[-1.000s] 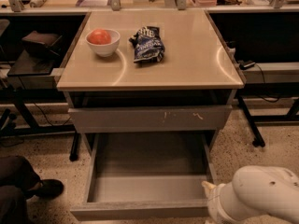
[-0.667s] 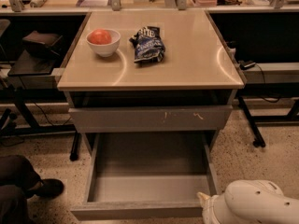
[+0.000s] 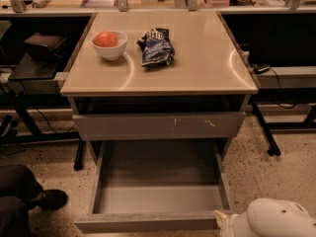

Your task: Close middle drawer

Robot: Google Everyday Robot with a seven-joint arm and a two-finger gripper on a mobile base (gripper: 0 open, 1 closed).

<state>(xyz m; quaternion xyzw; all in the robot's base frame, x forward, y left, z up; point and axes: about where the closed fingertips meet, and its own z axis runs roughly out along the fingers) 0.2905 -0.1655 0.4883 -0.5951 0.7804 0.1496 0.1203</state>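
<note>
**A:** Since the middle drawer (image 3: 158, 181) stands pulled far out beneath the scratched drawer front (image 3: 158, 126), its bare grey box open to view, where would you push?

**B:** Flat on the front panel, near its middle, as there is no handle to hook. The gripper (image 3: 223, 220) sits low at the bottom right, just beside the drawer's front right corner. Whether it is open or clenched I cannot tell.

**A:** Will it resist?

**B:** I judge it rigid and empty, so fairly light and likely to glide. A shove at the corner could skew it and make it bind. The bowl (image 3: 109, 44) and chip bag (image 3: 156, 47) sit up on the tabletop (image 3: 202, 63), well apart from it.
</note>
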